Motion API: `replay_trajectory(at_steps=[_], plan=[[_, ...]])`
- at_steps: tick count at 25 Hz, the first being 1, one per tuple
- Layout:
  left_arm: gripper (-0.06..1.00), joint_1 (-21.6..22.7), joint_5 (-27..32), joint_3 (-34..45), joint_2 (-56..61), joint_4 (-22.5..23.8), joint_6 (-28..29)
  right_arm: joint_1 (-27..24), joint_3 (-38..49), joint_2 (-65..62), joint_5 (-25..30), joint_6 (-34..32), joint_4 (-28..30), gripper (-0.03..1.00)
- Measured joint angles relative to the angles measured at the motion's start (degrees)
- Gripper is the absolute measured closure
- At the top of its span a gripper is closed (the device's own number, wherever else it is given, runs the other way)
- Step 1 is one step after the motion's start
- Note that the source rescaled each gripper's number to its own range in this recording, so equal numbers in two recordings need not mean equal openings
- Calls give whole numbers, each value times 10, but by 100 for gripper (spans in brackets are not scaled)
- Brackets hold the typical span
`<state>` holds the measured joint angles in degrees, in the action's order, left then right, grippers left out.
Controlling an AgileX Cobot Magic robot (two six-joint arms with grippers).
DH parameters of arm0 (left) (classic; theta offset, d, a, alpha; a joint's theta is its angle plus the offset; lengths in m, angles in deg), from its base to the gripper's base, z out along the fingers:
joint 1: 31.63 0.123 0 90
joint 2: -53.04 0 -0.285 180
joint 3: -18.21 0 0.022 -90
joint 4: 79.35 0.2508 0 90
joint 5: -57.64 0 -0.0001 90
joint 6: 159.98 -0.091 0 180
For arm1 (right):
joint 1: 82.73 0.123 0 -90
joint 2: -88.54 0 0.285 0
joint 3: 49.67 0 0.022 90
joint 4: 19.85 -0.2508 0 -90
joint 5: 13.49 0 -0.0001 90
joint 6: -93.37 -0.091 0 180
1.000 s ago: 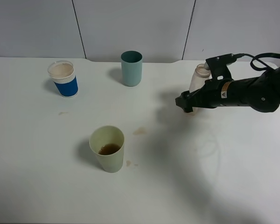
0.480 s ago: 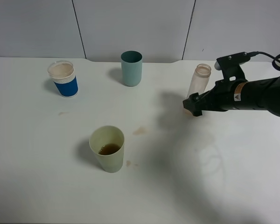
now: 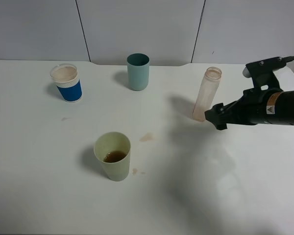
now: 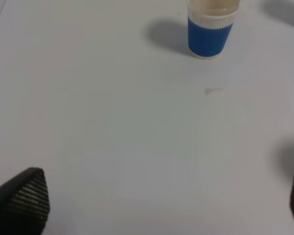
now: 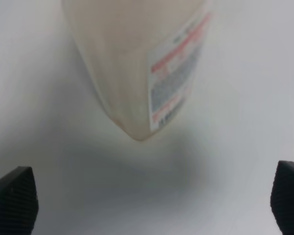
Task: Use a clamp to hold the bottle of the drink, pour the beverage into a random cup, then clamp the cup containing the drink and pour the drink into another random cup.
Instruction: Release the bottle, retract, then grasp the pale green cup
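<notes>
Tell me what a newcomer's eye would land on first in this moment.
First, the black right gripper, reaching in from the right edge with jaws open, just short of the upright clear bottle that stands free at right rear. Next, the pale yellow-green cup near front centre, with brown drink in its bottom and small brown spills on the white table beside it.
</notes>
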<state>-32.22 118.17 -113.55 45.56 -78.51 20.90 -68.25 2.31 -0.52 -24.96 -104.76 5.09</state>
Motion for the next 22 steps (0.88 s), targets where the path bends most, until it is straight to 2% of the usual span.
replay_trajectory(at_steps=[3, 10, 12, 14, 15, 22], plan=[[-6, 0, 0, 0, 0, 0, 0, 0, 6, -30, 16, -2, -3, 7], [-6, 0, 0, 0, 0, 0, 0, 0, 10, -174, 95, -2, -36, 7], [-6, 0, 0, 0, 0, 0, 0, 0, 10, -252, 149, -2, -48, 6], [-6, 0, 0, 0, 0, 0, 0, 0, 10, -293, 189, 3, -60, 2], [-6, 0, 0, 0, 0, 0, 0, 0, 10, -293, 189, 3, -60, 2], [-6, 0, 0, 0, 0, 0, 0, 0, 10, -407, 312, 21, -67, -3]])
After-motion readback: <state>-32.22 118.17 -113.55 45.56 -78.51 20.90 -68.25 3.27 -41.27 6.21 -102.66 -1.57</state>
